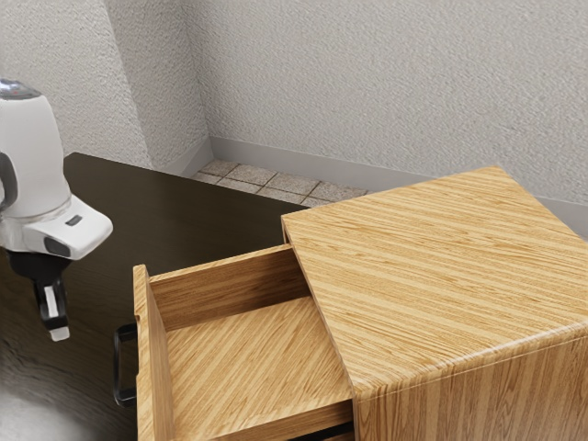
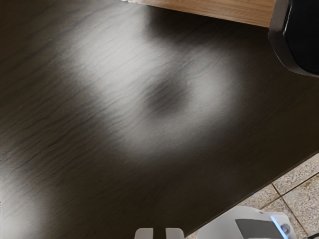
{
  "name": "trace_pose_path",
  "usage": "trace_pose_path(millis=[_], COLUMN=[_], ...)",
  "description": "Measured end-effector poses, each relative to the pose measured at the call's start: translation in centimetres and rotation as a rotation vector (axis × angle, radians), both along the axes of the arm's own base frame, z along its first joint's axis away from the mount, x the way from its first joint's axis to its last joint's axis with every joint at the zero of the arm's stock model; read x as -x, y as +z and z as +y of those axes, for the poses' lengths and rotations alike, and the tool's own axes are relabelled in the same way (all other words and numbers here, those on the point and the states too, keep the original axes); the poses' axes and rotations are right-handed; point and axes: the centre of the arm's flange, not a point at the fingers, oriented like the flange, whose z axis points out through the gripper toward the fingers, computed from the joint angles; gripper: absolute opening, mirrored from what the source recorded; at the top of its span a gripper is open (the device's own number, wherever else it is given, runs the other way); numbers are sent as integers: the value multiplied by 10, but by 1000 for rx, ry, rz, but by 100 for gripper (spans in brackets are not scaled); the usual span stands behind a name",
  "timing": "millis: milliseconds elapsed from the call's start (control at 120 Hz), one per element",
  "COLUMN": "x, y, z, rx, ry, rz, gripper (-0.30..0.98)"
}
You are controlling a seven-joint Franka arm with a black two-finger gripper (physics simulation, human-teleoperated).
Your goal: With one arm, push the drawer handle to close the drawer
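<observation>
Gripper: yours point(image 1: 59, 332) points down over the table with its two fingers a little apart and nothing between them; in the wrist view you see the pale, round-cornered fingertips point(image 2: 144, 233) with a narrow gap between.
Arm: white, smooth and rounded point(image 1: 35, 152), coming in from the exterior view's left, with a black section above your fingers.
Handle: black, a slim upright loop with rounded corners point(image 1: 117, 367), on the outer face of the drawer; your gripper is near it but not touching.
Drawer: pulled out and open to you, a straight-sided box point(image 1: 243, 354) in honey-coloured wood with striped grain and a flat front panel.
Cabinet: blocky, in the same streaky wood point(image 1: 441, 266), its top edge softly rounded towards you.
Table: dark, near-black wood point(image 1: 175, 202); the wrist view shows you its wavy grain under cloudy pale reflections.
Wall: rough, pebbly off-white plaster point(image 1: 367, 73) above a smooth grey baseboard point(image 1: 312, 162).
Floor: speckled beige tiles point(image 1: 285, 183) with dark joints.
Black shape: blunt-cornered, beside the wood in your wrist view point(image 2: 301, 40); you cannot tell what it is.
</observation>
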Motion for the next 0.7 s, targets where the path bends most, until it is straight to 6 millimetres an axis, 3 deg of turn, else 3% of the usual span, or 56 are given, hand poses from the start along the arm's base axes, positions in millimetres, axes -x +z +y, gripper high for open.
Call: trace_pose_path(millis=[358, 500, 700], x=[19, 20, 5], y=[-17, -19, -27], z=[-63, -74, -88], rx=[11, 23, 38], ry=[-110, -122, -136], rz=[18, 24, 39], gripper=[-10, -10, -10])
